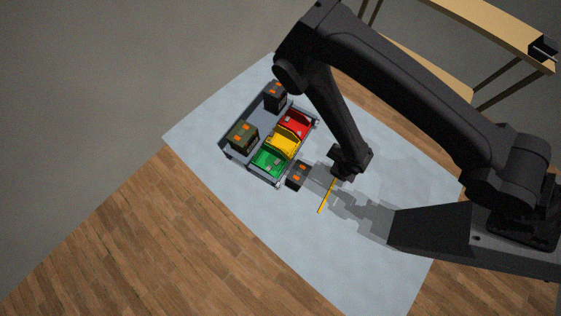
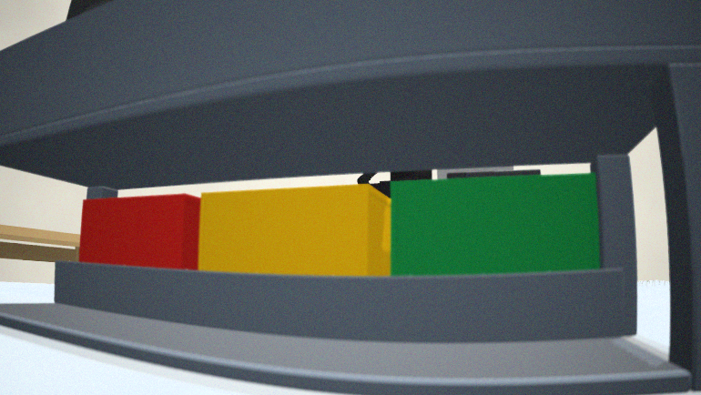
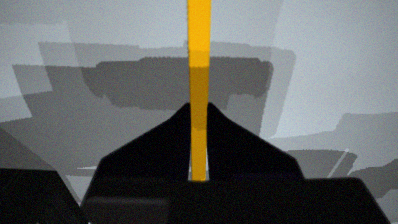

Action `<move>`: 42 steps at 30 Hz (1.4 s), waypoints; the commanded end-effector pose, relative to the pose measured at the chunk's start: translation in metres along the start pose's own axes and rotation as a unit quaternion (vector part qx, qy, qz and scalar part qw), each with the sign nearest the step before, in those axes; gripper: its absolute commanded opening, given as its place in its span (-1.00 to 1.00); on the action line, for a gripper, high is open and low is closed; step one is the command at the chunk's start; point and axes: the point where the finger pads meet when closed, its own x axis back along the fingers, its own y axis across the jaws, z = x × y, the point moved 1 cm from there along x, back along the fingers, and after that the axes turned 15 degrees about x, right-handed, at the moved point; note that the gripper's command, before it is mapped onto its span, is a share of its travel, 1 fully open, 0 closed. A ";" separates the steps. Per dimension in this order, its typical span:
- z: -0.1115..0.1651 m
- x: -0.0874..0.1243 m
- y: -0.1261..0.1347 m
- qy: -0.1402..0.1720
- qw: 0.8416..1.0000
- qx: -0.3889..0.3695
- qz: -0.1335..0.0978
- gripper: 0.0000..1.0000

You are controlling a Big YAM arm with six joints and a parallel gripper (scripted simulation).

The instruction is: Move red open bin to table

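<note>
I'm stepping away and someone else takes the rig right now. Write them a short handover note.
Gripper: shut on a thin yellow stick, out over the grey mat, beside the shelf.
Red bin: not yet taken, on the shelf at one end of the row, next to the yellow bin, with the green bin at the other end.
Done: nothing on the bin itself.
Left: deal with the stick, grasp the red bin, set it upright on the mat with its parts in.

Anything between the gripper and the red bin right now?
Yes: the gripper is shut on a thin yellow stick, so it isn't free. The arm's forearm crosses beside the red bin, still on the shelf.
</note>
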 end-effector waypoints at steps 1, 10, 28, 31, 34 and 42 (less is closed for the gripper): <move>0.004 -0.001 -0.004 0.002 1.000 -0.003 0.003 -1.00; 0.004 -0.002 -0.002 0.001 1.000 -0.003 0.002 -1.00; 0.004 -0.002 -0.002 0.001 1.000 -0.003 0.002 -1.00; 0.004 -0.002 -0.002 0.001 1.000 -0.003 0.002 -1.00; 0.004 -0.002 -0.002 0.001 1.000 -0.003 0.002 -1.00; 0.004 -0.002 -0.002 0.001 1.000 -0.003 0.002 -0.15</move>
